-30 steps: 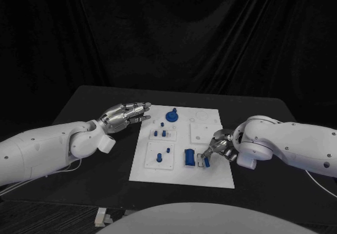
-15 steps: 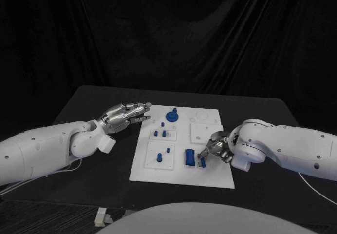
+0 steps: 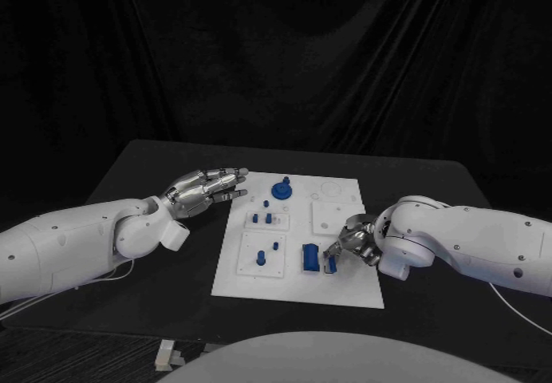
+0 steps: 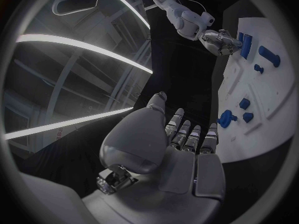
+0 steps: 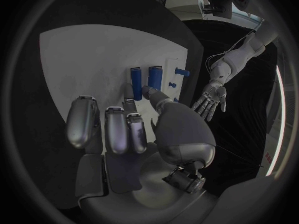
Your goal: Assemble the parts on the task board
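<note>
Board: white rectangular task board sits mid-table on the black table, its long axis running away from the robot. Two blue upright block parts stand side by side near the board's near right area: the wider blue block and a thinner blue slab just right of it; both have their long side running along the board's length. Right silver hand rests at the board's right edge, with one fingertip at the thinner slab; whether it actually grips the slab cannot be told, and the other fingers are curled down over the board. Small blue peg stands upright on the raised white square plate left of the blocks. Further back, small blue pegs stand on a second square, and a round blue knob part sits near the far edge. Left silver hand hovers off the board's far left corner, holding nothing, fingers extended together and pointing toward the board.
</note>
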Motion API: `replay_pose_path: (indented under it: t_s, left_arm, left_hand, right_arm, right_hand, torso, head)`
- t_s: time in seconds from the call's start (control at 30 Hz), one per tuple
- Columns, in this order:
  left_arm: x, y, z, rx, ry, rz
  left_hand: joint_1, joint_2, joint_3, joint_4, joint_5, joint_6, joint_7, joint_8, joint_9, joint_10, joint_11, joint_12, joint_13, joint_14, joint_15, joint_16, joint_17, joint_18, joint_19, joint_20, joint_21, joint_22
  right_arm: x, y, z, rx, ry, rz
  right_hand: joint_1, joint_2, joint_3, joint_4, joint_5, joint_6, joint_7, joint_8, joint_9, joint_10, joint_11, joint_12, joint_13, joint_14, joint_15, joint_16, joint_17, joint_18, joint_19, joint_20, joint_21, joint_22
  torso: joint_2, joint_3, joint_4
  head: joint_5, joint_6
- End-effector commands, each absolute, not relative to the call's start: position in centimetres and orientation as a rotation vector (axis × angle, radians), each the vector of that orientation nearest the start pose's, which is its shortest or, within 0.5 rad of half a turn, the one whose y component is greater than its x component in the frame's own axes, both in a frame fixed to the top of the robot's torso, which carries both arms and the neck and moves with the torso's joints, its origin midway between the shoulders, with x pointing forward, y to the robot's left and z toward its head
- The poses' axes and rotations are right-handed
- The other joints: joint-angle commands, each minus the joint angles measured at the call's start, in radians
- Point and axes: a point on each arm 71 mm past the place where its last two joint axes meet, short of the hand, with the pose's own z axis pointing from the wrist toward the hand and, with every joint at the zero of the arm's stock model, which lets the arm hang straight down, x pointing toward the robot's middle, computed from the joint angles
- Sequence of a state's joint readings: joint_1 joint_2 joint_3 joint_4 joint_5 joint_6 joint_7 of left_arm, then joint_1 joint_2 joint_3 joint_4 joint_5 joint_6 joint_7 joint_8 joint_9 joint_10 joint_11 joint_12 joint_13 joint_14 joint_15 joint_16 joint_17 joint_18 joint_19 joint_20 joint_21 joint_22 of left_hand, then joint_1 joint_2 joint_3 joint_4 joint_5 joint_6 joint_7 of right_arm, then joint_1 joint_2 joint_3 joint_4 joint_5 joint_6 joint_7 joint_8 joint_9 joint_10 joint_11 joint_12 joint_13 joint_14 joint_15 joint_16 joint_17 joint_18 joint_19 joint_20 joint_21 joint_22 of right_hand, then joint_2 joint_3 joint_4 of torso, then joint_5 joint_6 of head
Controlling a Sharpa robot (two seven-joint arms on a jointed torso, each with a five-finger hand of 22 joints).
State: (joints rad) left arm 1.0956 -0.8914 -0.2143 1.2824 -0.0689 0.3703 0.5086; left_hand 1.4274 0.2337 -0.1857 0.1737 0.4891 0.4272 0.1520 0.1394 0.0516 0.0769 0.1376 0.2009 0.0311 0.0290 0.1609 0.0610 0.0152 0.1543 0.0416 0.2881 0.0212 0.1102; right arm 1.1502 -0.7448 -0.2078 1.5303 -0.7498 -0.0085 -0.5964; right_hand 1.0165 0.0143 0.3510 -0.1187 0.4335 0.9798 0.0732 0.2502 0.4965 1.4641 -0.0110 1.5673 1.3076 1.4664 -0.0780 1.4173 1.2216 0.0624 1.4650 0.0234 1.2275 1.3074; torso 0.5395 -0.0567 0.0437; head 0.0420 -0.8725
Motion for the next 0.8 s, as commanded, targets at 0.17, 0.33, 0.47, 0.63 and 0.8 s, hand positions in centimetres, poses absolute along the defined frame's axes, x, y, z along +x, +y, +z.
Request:
replay_pose_path:
  t_s: [0.17,0.33,0.47,0.63,0.8]
  left_arm:
    - [45.24,27.72,-28.65,-1.086,1.762,-1.888]
    - [45.22,27.7,-28.66,-1.087,1.765,-1.89]
    - [45.21,27.71,-28.67,-1.087,1.767,-1.89]
    - [45.21,27.7,-28.68,-1.087,1.769,-1.891]
    - [45.2,27.68,-28.7,-1.088,1.771,-1.891]
  left_hand:
    - [0.0,0.012,0.003,0.004,0.006,-0.006,0.011,0.002,0.0,-0.002,0.007,0.0,0.001,-0.001,0.007,0.003,0.001,0.02,0.003,0.004,0.003,-0.001]
    - [0.0,0.013,0.004,0.004,0.006,-0.007,0.011,0.002,0.0,-0.003,0.007,-0.001,0.001,-0.001,0.007,0.003,0.001,0.02,0.002,0.004,0.003,-0.002]
    - [0.0,0.013,0.004,0.004,0.006,-0.007,0.011,0.002,0.0,-0.003,0.007,-0.001,0.001,-0.001,0.007,0.003,0.001,0.02,0.002,0.004,0.003,-0.002]
    - [0.0,0.013,0.004,0.004,0.006,-0.007,0.011,0.002,0.0,-0.003,0.007,-0.001,0.001,-0.001,0.007,0.003,0.001,0.02,0.002,0.004,0.003,-0.002]
    - [0.0,0.013,0.004,0.004,0.006,-0.007,0.011,0.002,0.0,-0.003,0.007,-0.001,0.001,-0.001,0.007,0.003,0.001,0.02,0.002,0.004,0.003,-0.002]
  right_arm:
    - [41.8,-17.1,-30.94,0.456,2.615,0.469]
    - [41.75,-17.02,-31.07,0.441,2.623,0.463]
    - [41.72,-16.98,-31.14,0.435,2.627,0.46]
    - [41.73,-16.99,-31.18,0.434,2.627,0.457]
    - [41.76,-17.05,-31.19,0.437,2.625,0.455]
  right_hand:
    - [-0.027,-0.013,-0.035,0.038,-0.057,-0.016,0.002,-0.014,-0.014,0.107,0.007,0.004,0.263,0.046,0.005,-0.005,-0.001,0.013,0.002,0.011,-0.006,0.16]
    - [-0.034,-0.018,-0.059,0.059,-0.115,-0.018,0.004,-0.018,-0.024,0.107,0.009,0.004,0.263,0.046,0.007,-0.004,-0.001,0.013,0.003,0.013,-0.007,0.16]
    - [-0.041,-0.019,-0.069,0.071,-0.133,-0.018,0.005,-0.019,-0.029,0.107,0.01,0.004,0.263,0.047,0.008,-0.003,0.0,0.013,0.003,0.013,-0.007,0.16]
    - [-0.056,-0.02,-0.09,0.096,-0.171,-0.018,0.006,-0.022,-0.037,0.107,0.012,0.004,0.263,0.046,0.009,-0.003,-0.001,0.014,0.004,0.014,-0.009,0.16]
    - [-0.093,-0.015,-0.119,0.141,-0.201,-0.014,0.005,-0.021,-0.045,0.107,0.011,0.004,0.263,0.046,0.009,-0.004,-0.003,0.014,0.004,0.015,-0.012,0.16]
  torso:
    - [0.001,0.0,-0.0008]
    - [0.001,0.0,-0.0007]
    - [0.0,0.0,-0.0004]
    - [0.0,0.0001,0.0002]
    - [0.0,0.0,0.0002]
  head:
    - [0.002,0.0]
    - [0.004,0.0]
    - [0.004,0.0]
    - [0.004,0.0]
    - [0.004,0.0]
